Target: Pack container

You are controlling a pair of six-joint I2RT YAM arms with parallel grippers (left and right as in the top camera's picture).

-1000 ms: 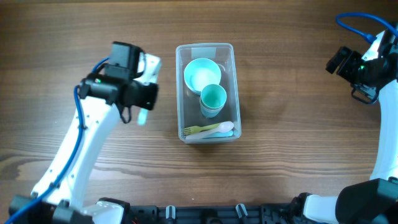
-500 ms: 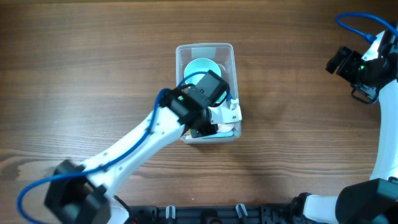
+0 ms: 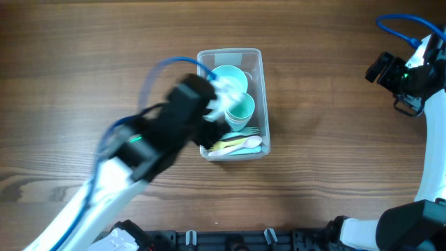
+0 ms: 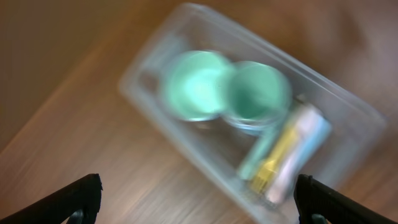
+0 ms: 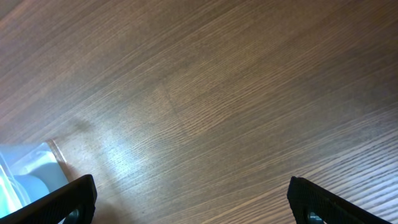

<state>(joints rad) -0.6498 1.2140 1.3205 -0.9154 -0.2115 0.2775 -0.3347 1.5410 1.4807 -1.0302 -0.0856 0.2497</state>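
The clear container (image 3: 230,51) stands mid-table, holding a teal bowl (image 3: 228,78), a teal cup (image 3: 241,110) and pastel cutlery (image 3: 240,145) at its near end. My left arm (image 3: 174,118) is motion-blurred over the container's left side. In the left wrist view the container (image 4: 134,93), bowl (image 4: 194,84), cup (image 4: 258,93) and cutlery (image 4: 283,155) lie below my left gripper (image 4: 200,202), which is open and holds nothing. My right gripper (image 5: 196,202) is open over bare wood; it sits at the far right (image 3: 385,68).
Wooden table (image 3: 327,139) all round the container. A corner of the container (image 5: 28,168) shows at the lower left of the right wrist view. A black rail (image 3: 230,237) runs along the near edge.
The left arm swung from the container's left to over its near end, opened its jaws, and is now drawing back. One more utensil lies among the cutlery. The right arm stayed still.
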